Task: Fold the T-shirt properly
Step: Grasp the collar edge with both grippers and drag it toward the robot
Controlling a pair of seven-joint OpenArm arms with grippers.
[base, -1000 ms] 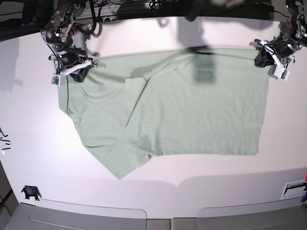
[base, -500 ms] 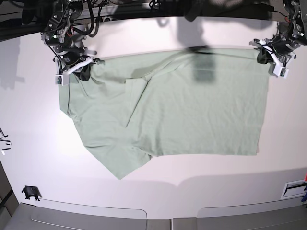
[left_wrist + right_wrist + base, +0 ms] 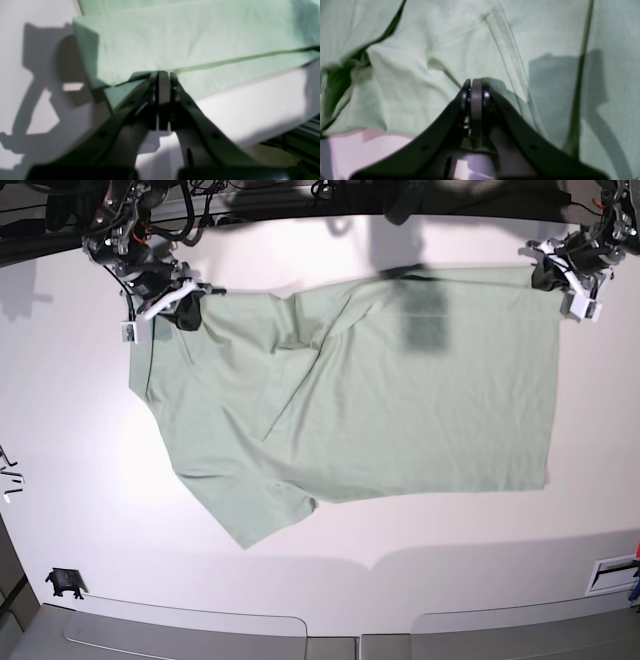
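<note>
White table, small black clip near its front-left corner

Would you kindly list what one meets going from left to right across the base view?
Small black clip → right gripper → T-shirt → left gripper → white slotted part at the right edge.

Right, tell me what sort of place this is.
Likely a robotics lab bench, not a home: a bare white table carrying only the T-shirt, cable bundles along its far edge, and two arm grippers pinching the shirt.
</note>
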